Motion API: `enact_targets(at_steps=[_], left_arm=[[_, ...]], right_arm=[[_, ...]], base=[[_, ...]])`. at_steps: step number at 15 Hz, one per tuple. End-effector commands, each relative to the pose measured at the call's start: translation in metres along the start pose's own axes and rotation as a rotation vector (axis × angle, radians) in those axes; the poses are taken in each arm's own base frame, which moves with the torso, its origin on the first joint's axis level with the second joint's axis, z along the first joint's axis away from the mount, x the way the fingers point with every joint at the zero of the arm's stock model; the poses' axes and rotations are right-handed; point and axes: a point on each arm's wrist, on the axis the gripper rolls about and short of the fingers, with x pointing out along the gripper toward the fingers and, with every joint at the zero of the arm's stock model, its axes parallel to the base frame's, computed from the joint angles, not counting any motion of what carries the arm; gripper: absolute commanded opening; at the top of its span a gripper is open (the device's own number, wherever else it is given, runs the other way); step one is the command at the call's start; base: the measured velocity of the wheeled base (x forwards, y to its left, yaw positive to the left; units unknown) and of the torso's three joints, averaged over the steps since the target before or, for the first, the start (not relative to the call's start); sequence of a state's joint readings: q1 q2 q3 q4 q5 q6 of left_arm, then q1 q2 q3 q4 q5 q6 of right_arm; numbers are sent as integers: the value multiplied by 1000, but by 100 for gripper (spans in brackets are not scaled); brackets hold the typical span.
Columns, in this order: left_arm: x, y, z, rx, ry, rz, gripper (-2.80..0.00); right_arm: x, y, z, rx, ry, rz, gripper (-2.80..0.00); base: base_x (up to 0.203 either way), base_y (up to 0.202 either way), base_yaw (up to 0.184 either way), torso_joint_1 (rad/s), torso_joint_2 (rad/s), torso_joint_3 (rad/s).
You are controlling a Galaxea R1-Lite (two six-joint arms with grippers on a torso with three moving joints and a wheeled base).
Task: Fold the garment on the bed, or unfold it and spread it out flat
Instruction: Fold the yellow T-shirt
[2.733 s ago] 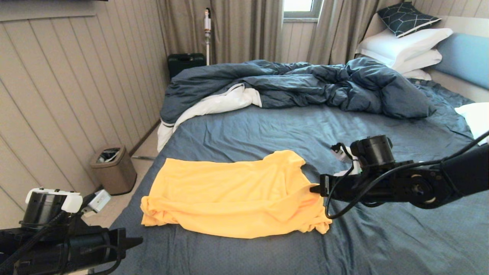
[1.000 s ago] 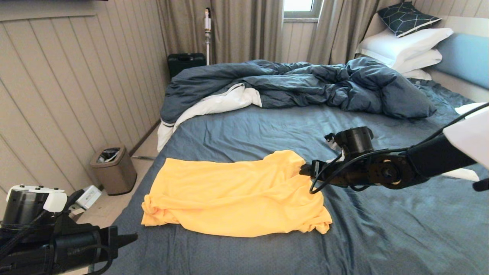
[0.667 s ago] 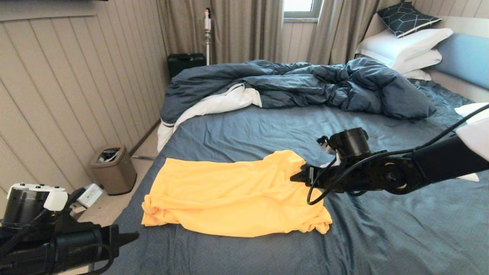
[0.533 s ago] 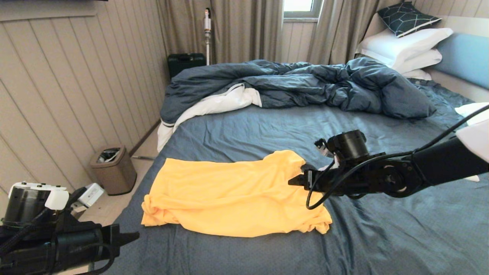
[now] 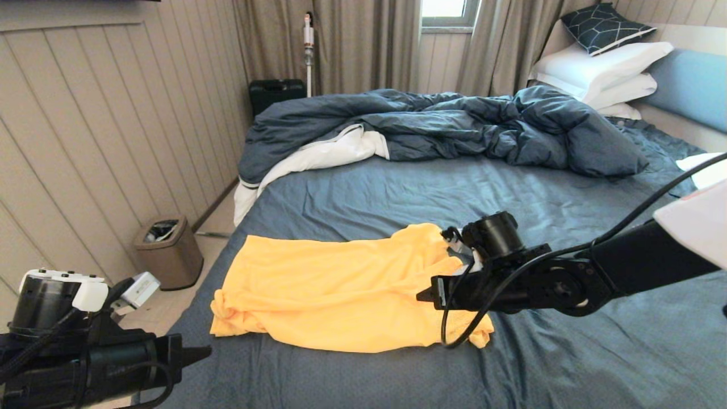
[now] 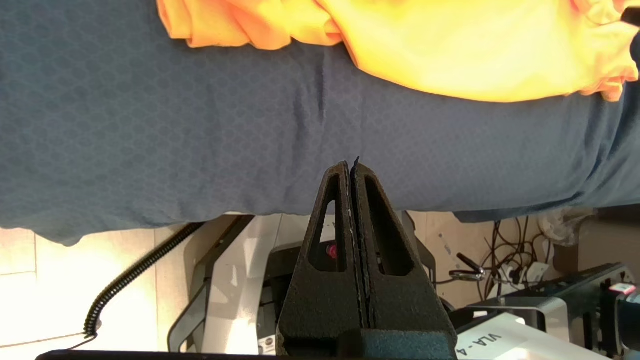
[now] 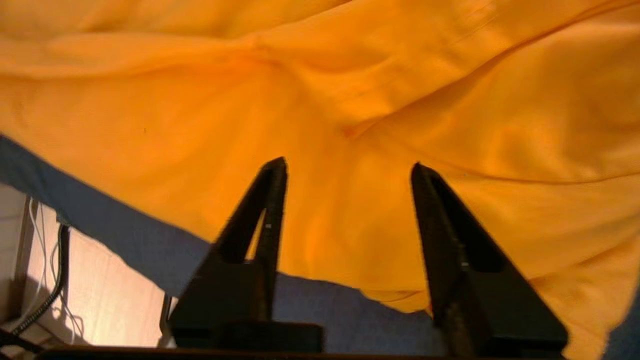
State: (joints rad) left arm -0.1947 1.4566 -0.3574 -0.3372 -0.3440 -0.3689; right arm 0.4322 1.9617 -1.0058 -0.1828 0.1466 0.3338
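Observation:
The yellow-orange T-shirt lies crumpled and partly doubled over on the near part of the bed, bunched at its near left and near right corners. My right gripper hovers over the shirt's right part, open, fingers spread above the fabric with nothing between them. My left gripper is parked low at the bed's near left corner, shut and empty; in the left wrist view its fingertips sit before the hanging sheet, with the shirt farther off.
A rumpled dark blue duvet with white lining covers the far half of the bed. White pillows stack at the headboard. A brown bin stands on the floor on the left by the panelled wall.
My right gripper has travelled left and toward the near edge, from the shirt's right rim to above its right part. The shirt's outline is much as before, but the raised fold at its right side has sunk and slackened. The left arm has barely shifted.

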Motion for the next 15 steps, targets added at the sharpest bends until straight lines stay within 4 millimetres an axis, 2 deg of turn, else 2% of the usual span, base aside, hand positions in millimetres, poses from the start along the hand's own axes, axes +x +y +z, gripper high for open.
enact_targets(at_steps=[1, 9, 12, 15], left_arm=[[1, -1, 0, 0, 2, -6, -280], [1, -1, 0, 0, 5, -6, -280], [1, -1, 0, 1, 3, -7, -280], [2, -1, 0, 1, 7, -7, -280]], right_arm=[[1, 6, -3, -12, 9, 12, -280], [40, -2, -8, 0, 65, -16, -280], [51, -2, 0, 1, 35, -48, -280], [51, 1, 11, 5, -4, -50, -280]], base=[[0, 0, 0, 0, 0, 0], [0, 0, 0, 0, 0, 0], [0, 0, 0, 0, 0, 0], [0, 0, 0, 0, 0, 0]])
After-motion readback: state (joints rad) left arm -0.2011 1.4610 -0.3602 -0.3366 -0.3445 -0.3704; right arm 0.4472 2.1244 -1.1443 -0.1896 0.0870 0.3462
